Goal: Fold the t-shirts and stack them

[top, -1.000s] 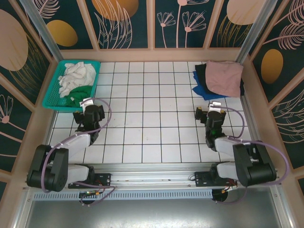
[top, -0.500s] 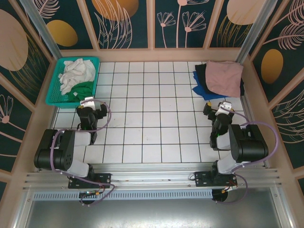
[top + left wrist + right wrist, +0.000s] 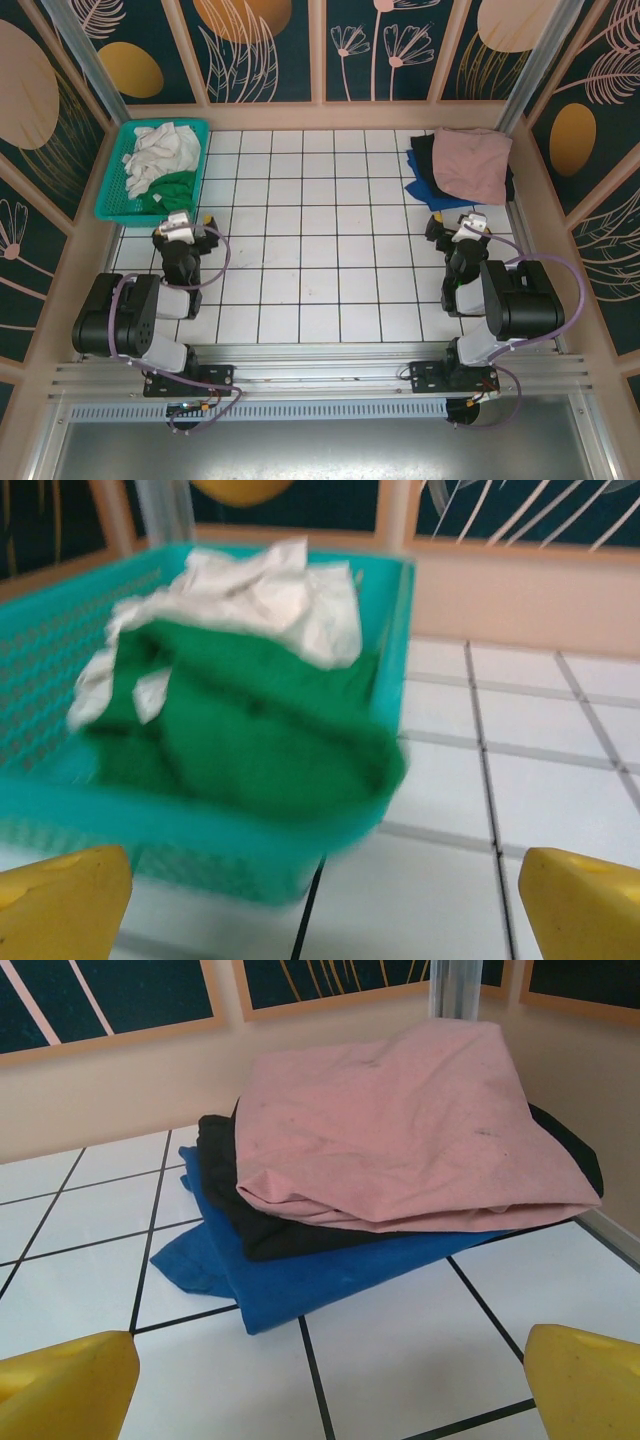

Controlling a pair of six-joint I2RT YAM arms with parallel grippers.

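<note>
Tabletop (image 3: 320, 250) is carrying a basket (image 3: 108, 195) far left holding crumpled green and white t-shirts (image 3: 250, 730), and a folded pink, black and blue stack (image 3: 400, 1130) far right. Both arms' jaws are standing wide, empty. Cloth is looking soft, light; pinching a bunched fold seems best.

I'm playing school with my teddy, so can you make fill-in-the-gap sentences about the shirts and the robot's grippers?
The topmost folded t-shirt is ____.
The bottom folded t-shirt is ____.
In the teal basket, a white t-shirt and a ____ one lie crumpled.
The left gripper and right gripper are both ____.
Missing words: pink, blue, green, open.
</note>
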